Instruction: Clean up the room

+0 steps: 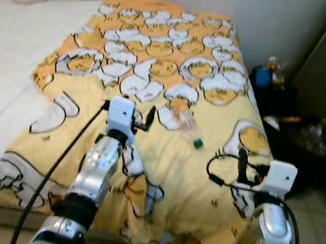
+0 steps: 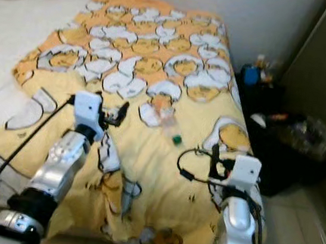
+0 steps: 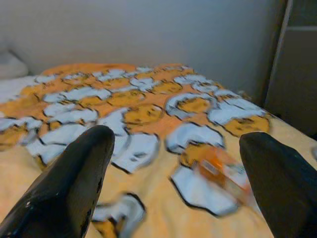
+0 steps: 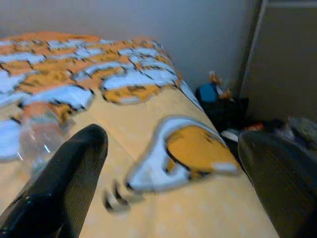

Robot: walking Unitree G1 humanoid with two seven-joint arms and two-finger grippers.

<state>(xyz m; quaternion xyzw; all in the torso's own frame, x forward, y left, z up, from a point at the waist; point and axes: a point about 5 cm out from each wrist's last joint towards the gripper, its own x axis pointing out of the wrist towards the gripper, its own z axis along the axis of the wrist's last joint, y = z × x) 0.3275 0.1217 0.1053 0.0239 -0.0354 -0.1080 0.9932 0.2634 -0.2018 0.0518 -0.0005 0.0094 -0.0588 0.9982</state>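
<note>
Head eyes look down on the bed; both wrist views skim low across it.

No text, brand, number or sign can be read anywhere. The plastic bottle, lying on the bed's blanket ahead of the left hand, carries an orange label, but its print is too blurred to make out. The blanket bears only cartoon figures, no letters.
</note>
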